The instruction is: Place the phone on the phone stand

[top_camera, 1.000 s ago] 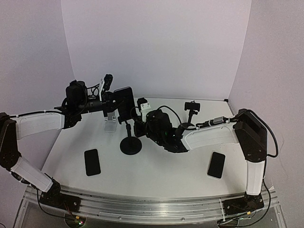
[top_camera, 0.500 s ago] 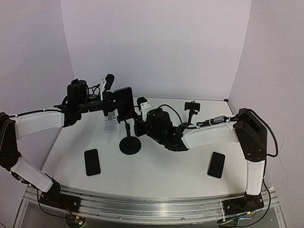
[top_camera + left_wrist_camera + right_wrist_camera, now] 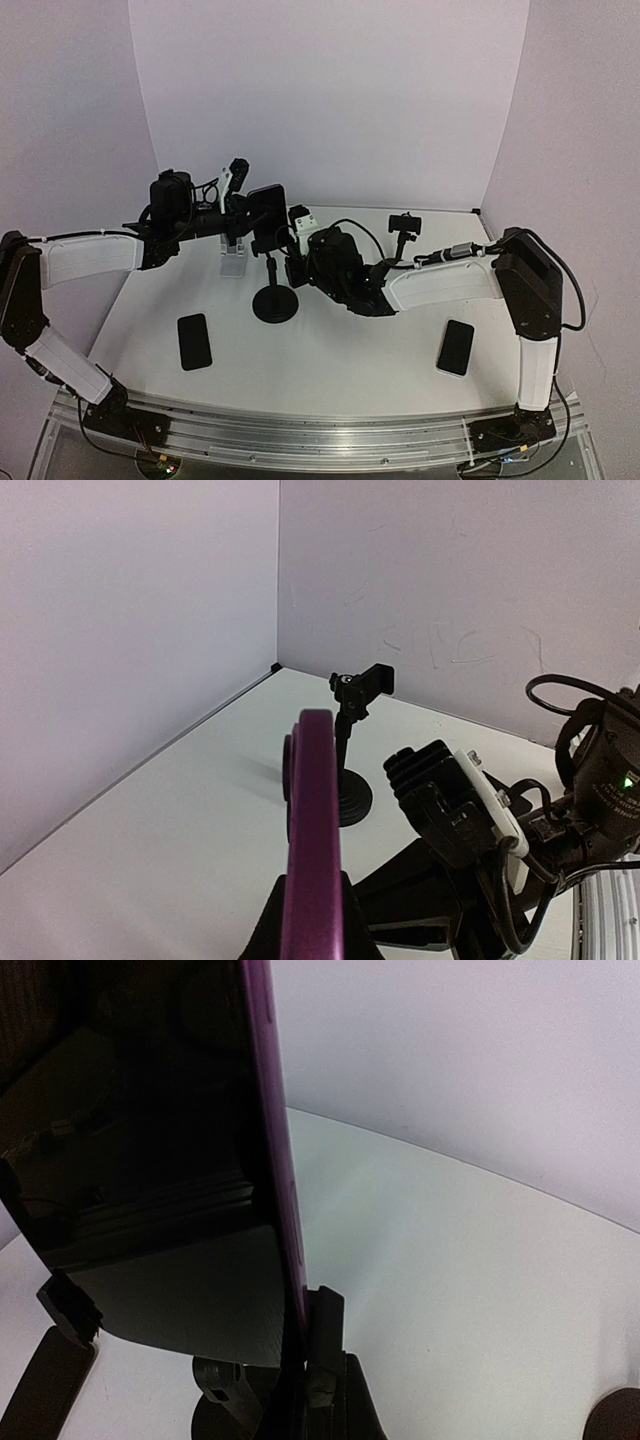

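Note:
The phone, black with a purple edge, stands upright in the air above the black phone stand, a round base with a thin pole. My left gripper is shut on the phone from the left; the left wrist view shows the purple edge rising between my fingers. My right gripper reaches in from the right at the stand's head and is closed there. In the right wrist view the phone's screen fills the left side, its lower edge against the stand's clamp piece held by my gripper.
A second small black stand is at the back right, also in the left wrist view. A clear stand sits behind the phone. Two spare phones lie flat at front left and front right.
My left gripper has carried the phone a little right. The stand and my right gripper have hardly moved.

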